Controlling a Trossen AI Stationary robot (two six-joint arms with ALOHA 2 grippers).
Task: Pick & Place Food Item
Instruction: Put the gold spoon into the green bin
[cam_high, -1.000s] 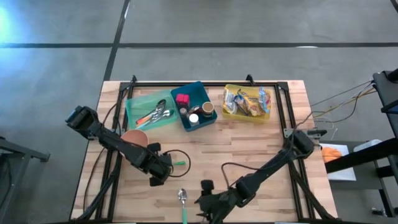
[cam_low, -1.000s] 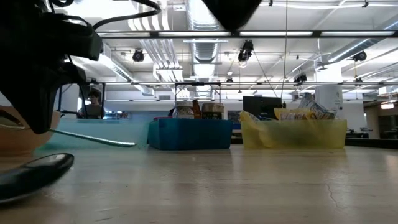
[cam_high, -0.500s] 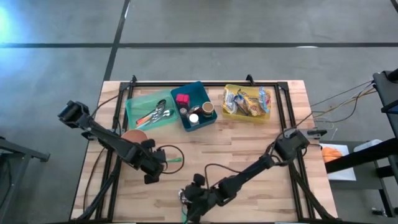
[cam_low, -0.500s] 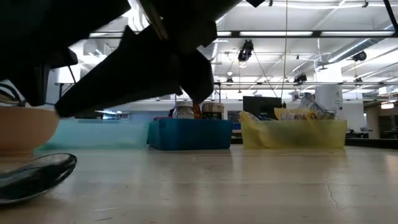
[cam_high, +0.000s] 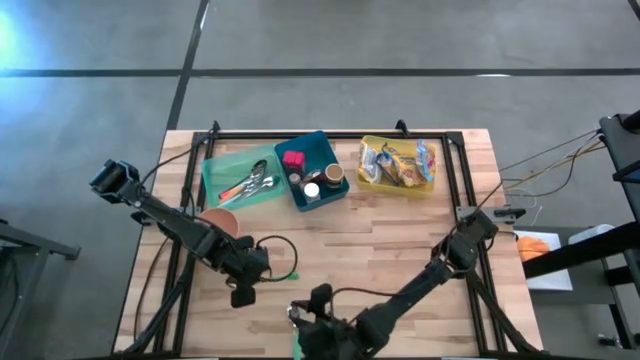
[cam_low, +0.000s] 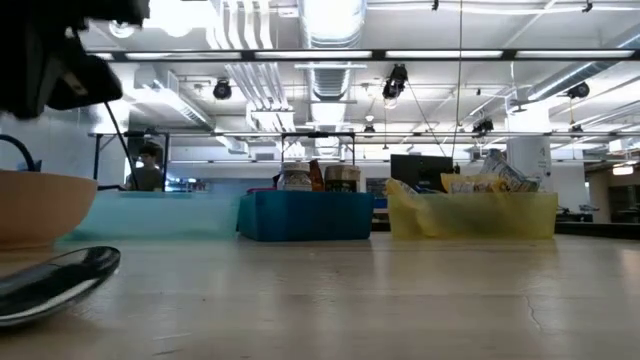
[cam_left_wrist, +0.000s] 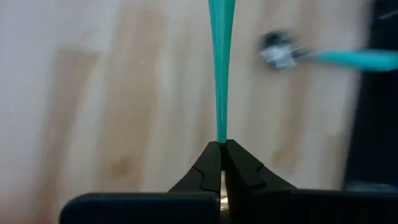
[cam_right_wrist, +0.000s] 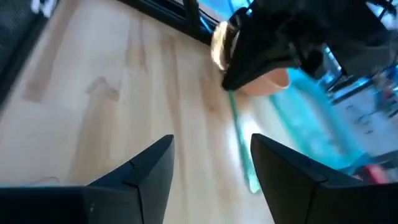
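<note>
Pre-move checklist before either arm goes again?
1. Left claw shut on the teal utensil handle: ok.
2. Right claw open and holding nothing: ok.
3. Loose spoon lying flat on the table near the front edge, not gripped: ok.
4. Food item in a claw: not ok. The snack packets sit in the yellow bin.
5. Bowl upright on the table: ok.
6. Clearance between the two claws near the front edge: small, but they are apart. In the right wrist view the left claw looks close.
</note>
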